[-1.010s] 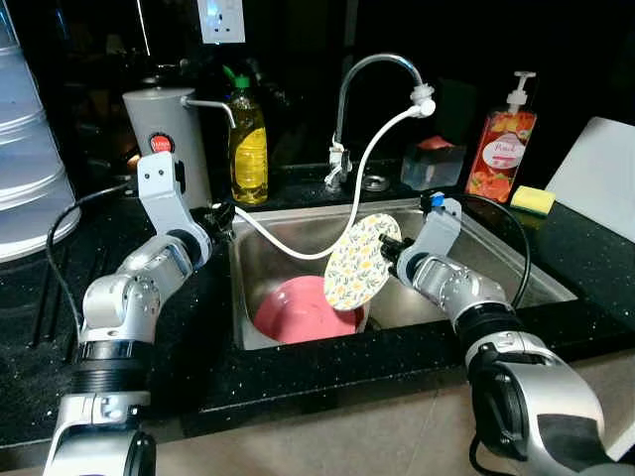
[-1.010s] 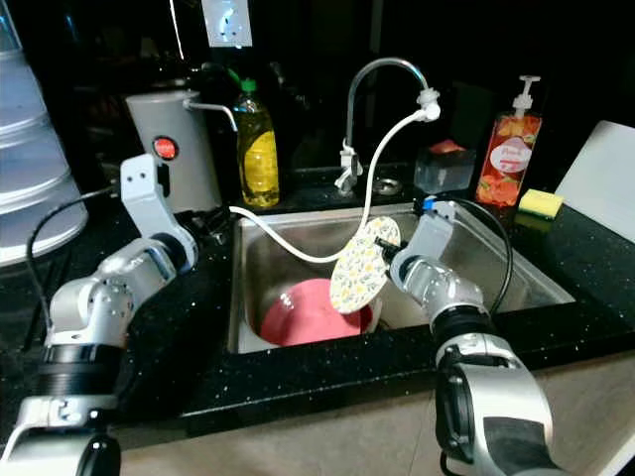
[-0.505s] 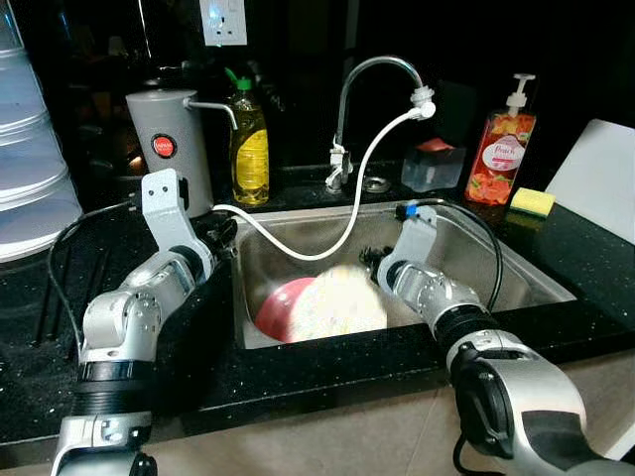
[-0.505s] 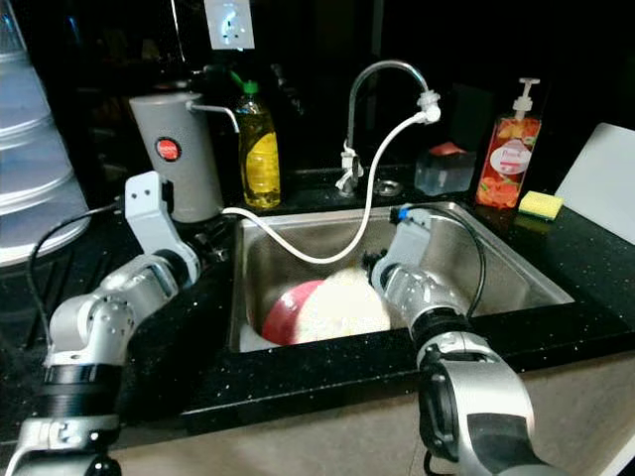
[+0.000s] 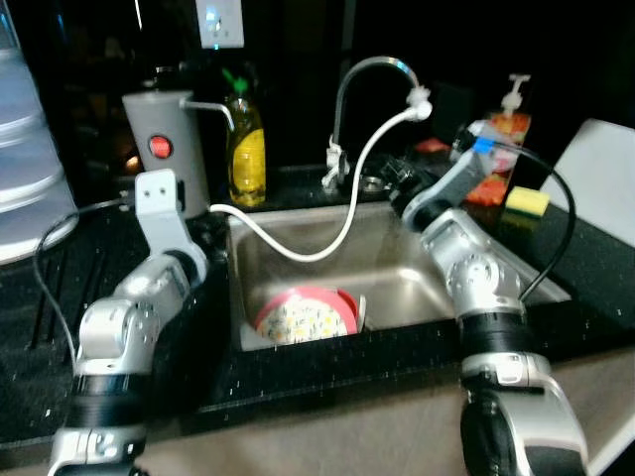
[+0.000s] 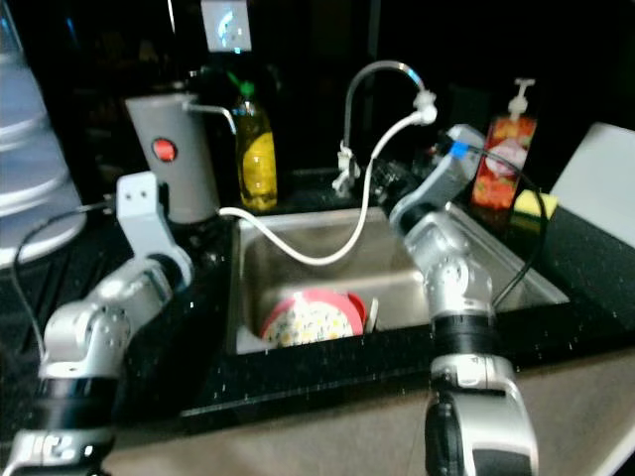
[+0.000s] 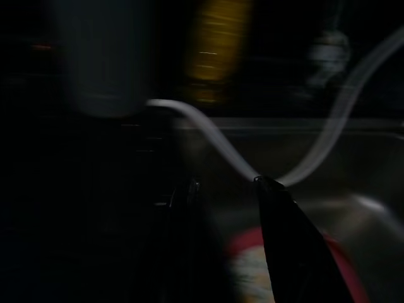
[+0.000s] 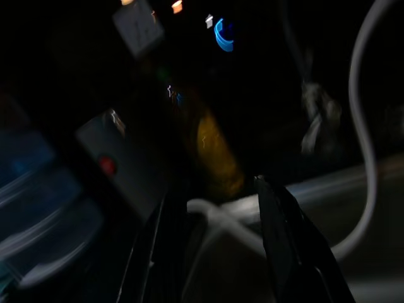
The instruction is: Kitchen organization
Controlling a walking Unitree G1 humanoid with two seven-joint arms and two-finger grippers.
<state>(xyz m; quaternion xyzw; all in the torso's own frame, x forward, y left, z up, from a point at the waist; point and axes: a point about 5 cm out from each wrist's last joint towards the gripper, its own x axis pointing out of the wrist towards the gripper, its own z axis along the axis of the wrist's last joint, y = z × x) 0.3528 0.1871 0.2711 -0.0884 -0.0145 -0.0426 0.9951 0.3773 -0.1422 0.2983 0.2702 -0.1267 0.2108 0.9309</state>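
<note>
plates: floral plate (image 5: 303, 319) flat on pink plate (image 5: 341, 300) at sink (image 5: 397, 283) front-left; left gripper (image 7: 228, 183) nearer, fingers spread empty; right gripper (image 8: 214, 189) raised by faucet (image 5: 369, 74), fingers apart.

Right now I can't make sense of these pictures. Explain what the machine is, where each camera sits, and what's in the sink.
This is a humanoid robot with two silver arms standing at a kitchen sink. The two wide pictures come from cameras in its head, looking down. The two dark pictures come from cameras on its wrists, looking along each gripper's black fingers.

In the sink a floral plate lies on a pink plate. A white hose runs from the faucet to a grey canister on the black counter, beside a yellow soap bottle. A red pump bottle and a yellow sponge sit further right.

The left gripper is open and holds nothing, above the sink's left edge. The right gripper is raised near the faucet, also open and holding nothing.
</note>
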